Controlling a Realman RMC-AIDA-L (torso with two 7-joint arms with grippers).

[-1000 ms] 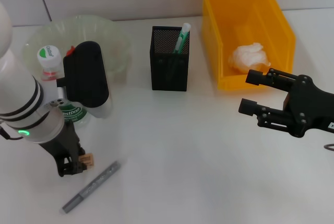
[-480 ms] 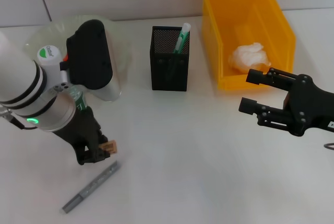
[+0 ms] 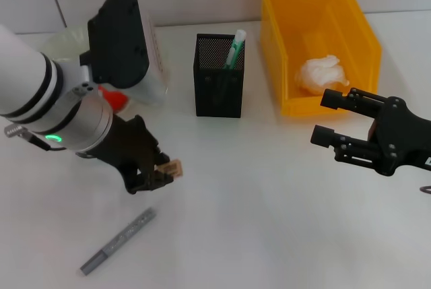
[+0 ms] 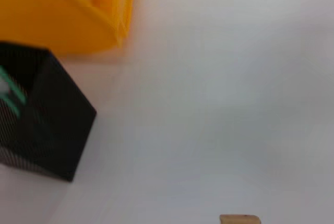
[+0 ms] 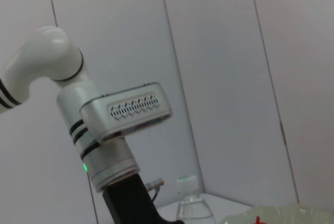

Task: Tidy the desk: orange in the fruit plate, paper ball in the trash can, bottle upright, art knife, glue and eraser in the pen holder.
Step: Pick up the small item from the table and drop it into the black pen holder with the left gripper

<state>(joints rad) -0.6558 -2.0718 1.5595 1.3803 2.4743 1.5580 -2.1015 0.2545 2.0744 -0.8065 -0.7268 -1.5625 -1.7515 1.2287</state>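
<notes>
My left gripper is shut on a small tan eraser and holds it above the table, left of and nearer than the black mesh pen holder. A green-and-white glue stick stands in that holder. The grey art knife lies on the table near the front left. A white paper ball sits in the yellow bin. My left arm hides most of the pale fruit plate; a reddish-orange fruit peeks out beside it. A white-capped bottle stands upright in the right wrist view. My right gripper hangs open near the bin.
The left wrist view shows the pen holder, the yellow bin and the eraser's edge over bare white table. A tiled wall runs behind the table.
My left gripper has lifted the eraser and carried it right, away from the art knife and toward the pen holder. The right arm has not moved.
</notes>
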